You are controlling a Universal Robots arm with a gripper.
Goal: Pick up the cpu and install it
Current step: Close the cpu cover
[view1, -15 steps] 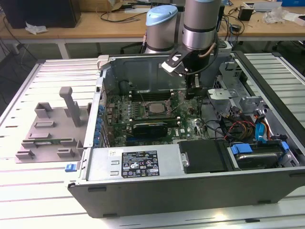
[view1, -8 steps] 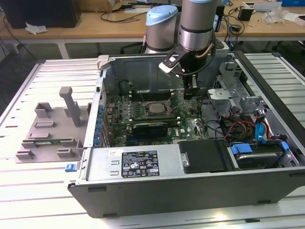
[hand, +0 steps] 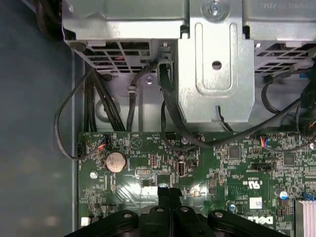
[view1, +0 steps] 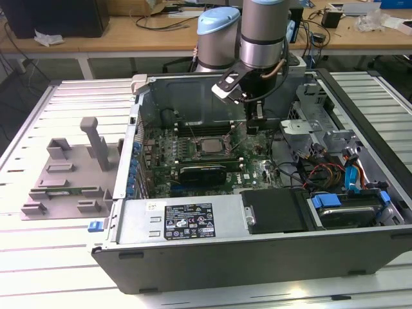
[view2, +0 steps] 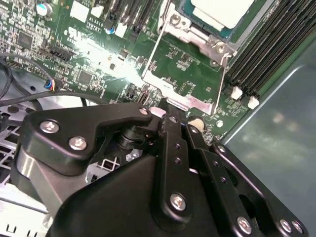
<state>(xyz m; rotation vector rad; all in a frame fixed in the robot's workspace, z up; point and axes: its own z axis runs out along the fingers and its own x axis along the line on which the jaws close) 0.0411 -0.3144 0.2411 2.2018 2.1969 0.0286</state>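
One grey parts rack (view1: 64, 174) sits on the exterior view's left, outside the open computer case (view1: 257, 257), which lies on its side for access from above. Mid-board, the cpu (view1: 210, 145) lies flat in its socket. The retention frame (view2: 185, 74) is swung clear, so nothing clamps it. Just right of the socket, the gripper (view1: 255, 127) hangs above the motherboard (view1: 161, 148), fingers pressed together with nothing between them.

Item: the cpu (view1: 209, 144). Small flat square chip with a pale silver metal top, uncovered. It lies flat, face up, seated in the socket (view2: 196, 35) on the green motherboard (view1: 254, 168). In the exterior view it sits at 12 o'clock of the black expansion card (view1: 203, 172) and at 6 o'clock of the memory slots (view1: 199, 127), near both.
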